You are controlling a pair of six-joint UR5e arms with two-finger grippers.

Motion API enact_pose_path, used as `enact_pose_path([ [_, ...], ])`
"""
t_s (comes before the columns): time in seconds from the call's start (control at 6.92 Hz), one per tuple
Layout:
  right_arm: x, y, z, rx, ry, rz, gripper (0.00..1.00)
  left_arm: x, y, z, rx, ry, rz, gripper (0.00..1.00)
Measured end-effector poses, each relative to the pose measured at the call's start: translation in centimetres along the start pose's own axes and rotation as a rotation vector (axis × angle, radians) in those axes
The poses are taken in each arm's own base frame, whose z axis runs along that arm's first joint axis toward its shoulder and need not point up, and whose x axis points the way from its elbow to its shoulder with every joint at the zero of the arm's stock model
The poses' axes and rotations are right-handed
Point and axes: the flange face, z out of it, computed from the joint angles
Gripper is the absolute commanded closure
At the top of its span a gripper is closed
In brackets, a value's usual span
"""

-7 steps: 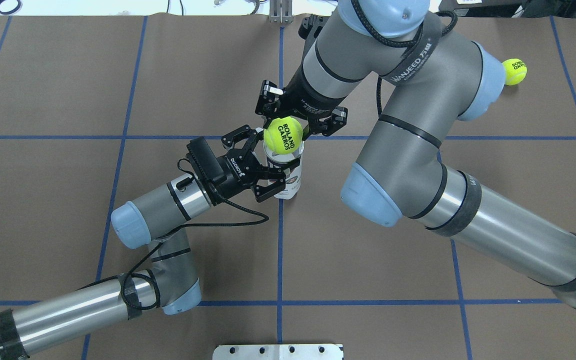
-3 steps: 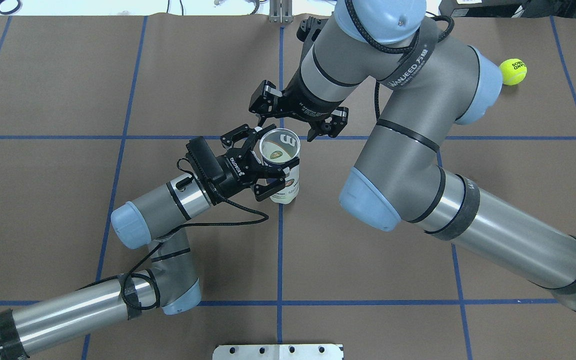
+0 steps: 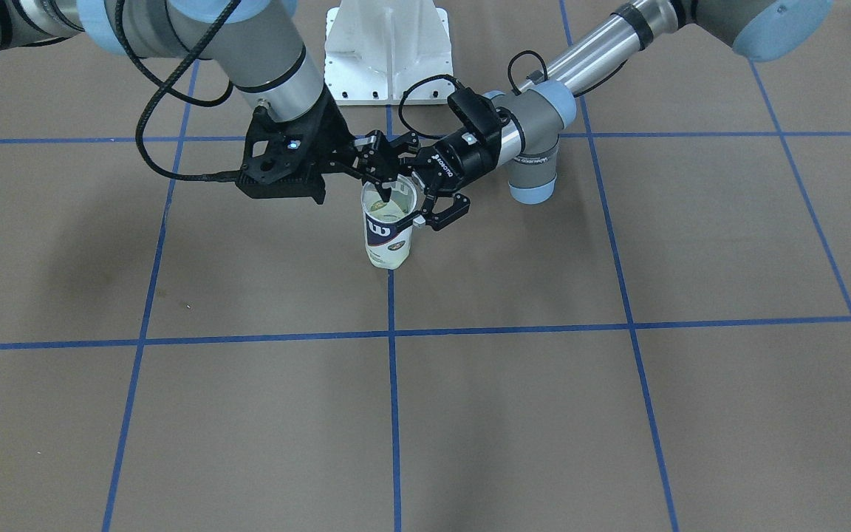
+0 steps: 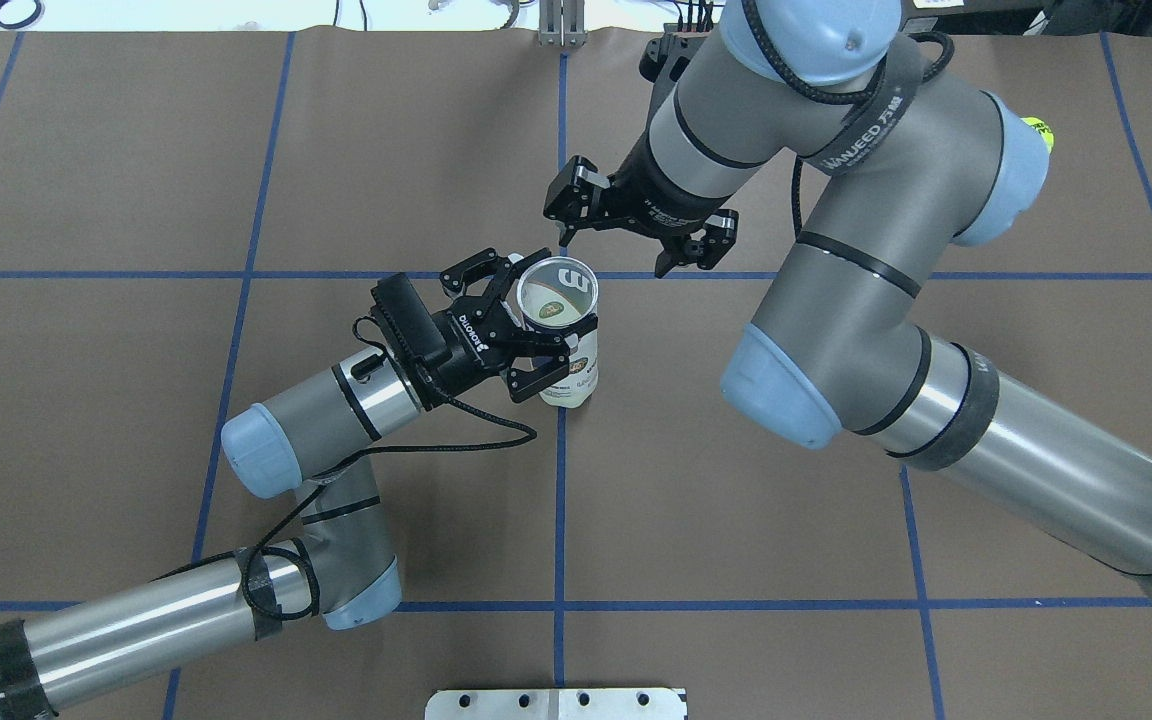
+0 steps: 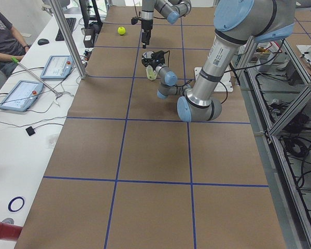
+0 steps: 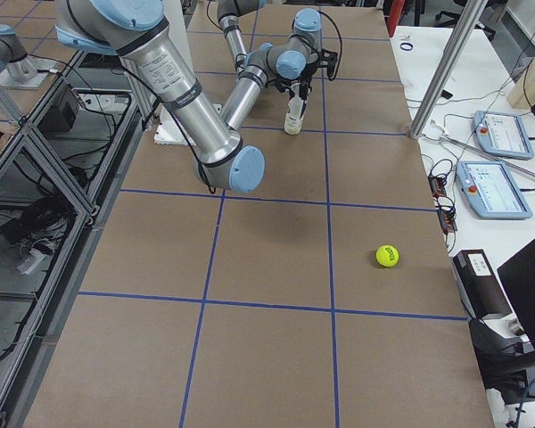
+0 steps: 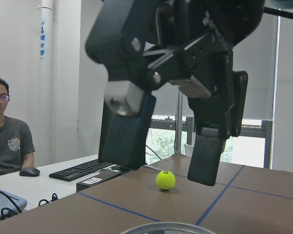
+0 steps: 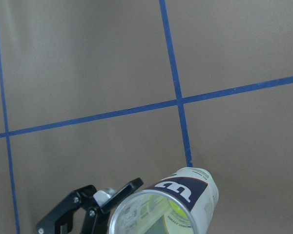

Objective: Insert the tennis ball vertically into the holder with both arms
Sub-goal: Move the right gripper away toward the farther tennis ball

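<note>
- Standing upright just left of the overhead view's centre, the clear plastic tennis-ball tube (image 4: 574, 368) has its base on the brown paper-covered table (image 4: 136, 400), beside a crossing of blue tape lines (image 4: 561, 500).
- Its round mouth is open and faces up. A white and navy label with a white "W" wraps the wall, and in the front-facing view a yellow-green tint shows through the clear lower part.
- The black left gripper (image 4: 540, 320) reaches in from the lower left, and its fingers are clamped on the tube's upper part, one on each side.
- The black right gripper (image 4: 611, 256) hangs up and to the right of the tube's mouth. Its fingers are spread wide with nothing between them, and they do not touch the tube.
- A loose yellow-green tennis ball (image 4: 1040, 130) peeks out near the upper right, mostly hidden by a light-blue joint cap (image 4: 1011, 185) and well apart from the tube.
- A person in a dark T-shirt (image 7: 7, 146) shows at the left edge of the left wrist view.
</note>
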Motion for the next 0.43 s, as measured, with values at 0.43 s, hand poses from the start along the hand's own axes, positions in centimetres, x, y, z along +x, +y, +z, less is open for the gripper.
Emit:
enact_pose_path([
  [0.43,14.4,-8.9,-1.7,0.031,0.123,-0.096,0.00,0.1,-0.2,0.0,0.007,0.002,-0.002,0.11],
])
